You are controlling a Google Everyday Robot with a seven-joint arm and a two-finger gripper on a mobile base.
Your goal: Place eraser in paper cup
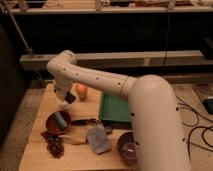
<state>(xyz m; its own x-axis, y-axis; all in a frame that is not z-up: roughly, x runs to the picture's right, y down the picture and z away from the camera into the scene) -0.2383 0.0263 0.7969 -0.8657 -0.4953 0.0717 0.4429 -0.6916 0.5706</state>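
My gripper [67, 98] is at the back left of the wooden table [37, 150], at the end of the white arm [95, 80], just left of the orange [81, 91]. A small dark block [70, 97] that looks like the eraser shows at its tip. The white paper cup [63, 105] is right under the gripper and mostly covered, with only a pale edge showing. I cannot tell whether the dark block is held or inside the cup.
A reddish-brown bowl [52, 126] holding a light blue block [61, 120] stands in front of the cup. A green tray [116, 107] is to the right. A grey-blue cloth [97, 139], grapes [54, 145] and a dark bowl [129, 147] lie near the front.
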